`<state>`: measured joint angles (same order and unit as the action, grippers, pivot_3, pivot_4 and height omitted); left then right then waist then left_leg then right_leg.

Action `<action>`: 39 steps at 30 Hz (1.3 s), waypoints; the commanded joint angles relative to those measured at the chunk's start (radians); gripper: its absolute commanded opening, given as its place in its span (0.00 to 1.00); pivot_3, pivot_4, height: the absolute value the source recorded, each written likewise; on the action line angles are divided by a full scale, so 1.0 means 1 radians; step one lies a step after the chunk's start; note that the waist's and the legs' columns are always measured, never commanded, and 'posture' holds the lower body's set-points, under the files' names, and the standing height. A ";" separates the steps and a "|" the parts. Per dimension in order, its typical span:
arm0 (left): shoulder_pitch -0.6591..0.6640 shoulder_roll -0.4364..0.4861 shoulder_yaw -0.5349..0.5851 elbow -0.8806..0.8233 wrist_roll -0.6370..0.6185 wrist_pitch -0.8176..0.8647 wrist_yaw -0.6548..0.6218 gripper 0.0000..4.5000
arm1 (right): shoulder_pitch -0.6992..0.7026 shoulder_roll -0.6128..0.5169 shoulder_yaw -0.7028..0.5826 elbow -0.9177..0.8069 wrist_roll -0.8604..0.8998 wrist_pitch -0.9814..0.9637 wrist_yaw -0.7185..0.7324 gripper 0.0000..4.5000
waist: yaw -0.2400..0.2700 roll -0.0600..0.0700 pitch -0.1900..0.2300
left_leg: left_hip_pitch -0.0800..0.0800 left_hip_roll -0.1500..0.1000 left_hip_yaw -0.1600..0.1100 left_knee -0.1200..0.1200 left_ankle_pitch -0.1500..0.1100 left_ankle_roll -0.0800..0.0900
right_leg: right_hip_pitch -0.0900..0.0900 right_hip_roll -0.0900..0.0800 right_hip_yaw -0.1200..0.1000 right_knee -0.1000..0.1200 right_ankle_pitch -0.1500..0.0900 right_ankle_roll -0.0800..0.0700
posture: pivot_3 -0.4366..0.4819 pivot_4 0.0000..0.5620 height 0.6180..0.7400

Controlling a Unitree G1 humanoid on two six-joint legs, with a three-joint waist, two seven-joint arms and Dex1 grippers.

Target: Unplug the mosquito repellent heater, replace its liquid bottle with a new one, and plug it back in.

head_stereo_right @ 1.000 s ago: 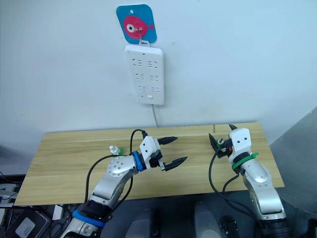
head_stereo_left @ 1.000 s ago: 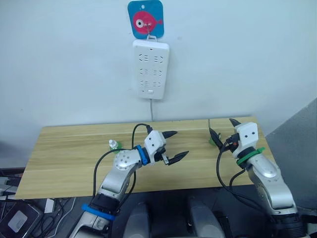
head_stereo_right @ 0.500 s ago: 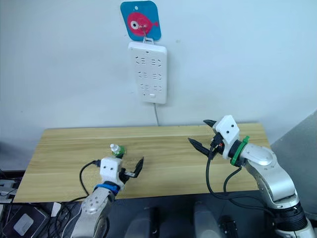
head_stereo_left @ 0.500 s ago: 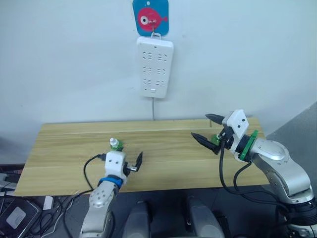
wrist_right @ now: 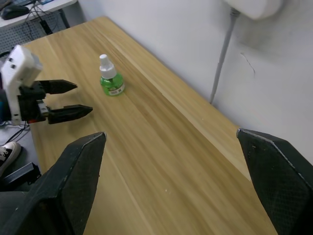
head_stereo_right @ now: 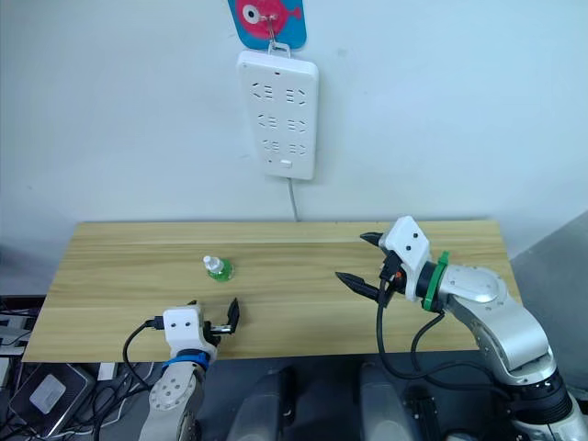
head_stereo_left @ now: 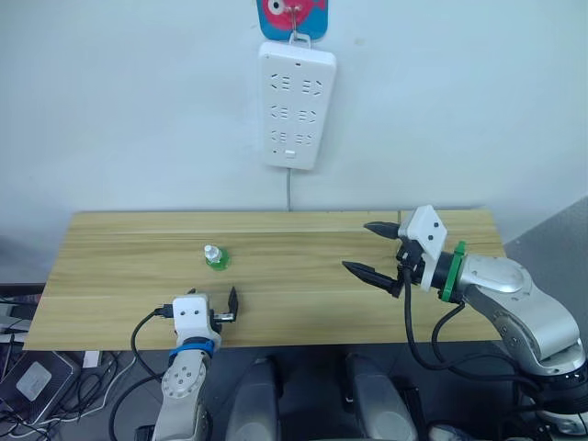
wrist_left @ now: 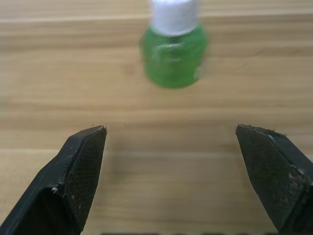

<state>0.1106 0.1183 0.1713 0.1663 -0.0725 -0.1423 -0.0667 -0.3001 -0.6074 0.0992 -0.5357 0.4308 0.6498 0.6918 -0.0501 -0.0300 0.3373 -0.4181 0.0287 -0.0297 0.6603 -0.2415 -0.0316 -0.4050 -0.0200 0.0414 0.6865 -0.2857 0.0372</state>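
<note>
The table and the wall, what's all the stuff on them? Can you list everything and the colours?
Small squat translucent green bottle with a tiny white screw cap: one, green and white, standing upright on the table's left half.
Long light wooden table: one, pale wood, set against the wall.
Long white plastic power strip: one, white, hanging on the wall above the table, its cord running down behind the table.
Blue card with a pink fish: one, blue and pink, on the wall just above the power strip.
Left gripper: one, black fingers, open, near the table's front edge, facing the bottle.
Right gripper: one, black fingers, open, over the table's right half.
</note>
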 commanded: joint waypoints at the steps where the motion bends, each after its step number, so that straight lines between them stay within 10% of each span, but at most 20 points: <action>1: -0.072 0.018 0.031 0.096 -0.009 -0.084 0.004 1.00 | -0.033 0.013 0.009 -0.060 0.034 0.020 0.006 0.99 | 0.000 0.000 0.009 | 0.000 0.000 0.000 0.000 0.000 0.000 | 0.000 0.000 0.000 0.000 0.000 0.000 | 0.42 0.77 1.00; 21: -0.365 0.070 0.018 0.593 -0.023 -0.322 -0.151 1.00 | -0.145 0.068 -0.009 -0.080 0.111 0.171 -0.063 0.99 | -0.001 0.005 0.027 | -0.002 -0.001 0.003 -0.001 0.000 0.000 | 0.000 -0.002 0.000 -0.006 0.003 0.006 | 0.38 0.80 1.00; 27: -0.382 0.078 0.012 0.615 -0.018 -0.349 -0.151 0.65 | -0.147 0.072 -0.014 -0.072 0.120 0.181 -0.081 1.00 | -0.003 0.007 0.029 | -0.002 -0.001 0.003 -0.001 0.000 -0.001 | 0.000 -0.002 0.001 -0.007 0.003 0.007 | 0.39 0.78 1.00; 33: -0.363 0.107 -0.048 0.474 -0.002 -0.283 -0.216 0.50 | -0.116 0.057 -0.019 -0.074 0.099 0.150 -0.079 1.00 | -0.004 0.006 0.029 | -0.002 -0.001 0.003 -0.002 0.000 -0.001 | -0.001 -0.002 0.000 -0.007 0.001 0.011 | 0.40 0.75 1.00; 39: -0.369 0.245 -0.257 0.078 -0.136 0.070 -0.682 0.50 | -0.053 0.000 -0.100 -0.099 0.151 0.164 -0.052 1.00 | 0.007 0.006 0.030 | -0.006 -0.001 0.002 -0.003 0.000 -0.003 | -0.003 -0.003 -0.001 -0.009 0.004 0.007 | 0.42 0.70 1.00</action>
<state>-0.2508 0.3394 -0.0526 0.3515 -0.1459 -0.1534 -0.6224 -0.3602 -0.5950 0.0435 -0.5820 0.5431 0.8188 0.6188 -0.0434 -0.0235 0.3678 -0.4250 0.0275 -0.0278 0.6576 -0.2414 -0.0351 -0.4084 -0.0225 0.0404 0.6769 -0.2821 0.0446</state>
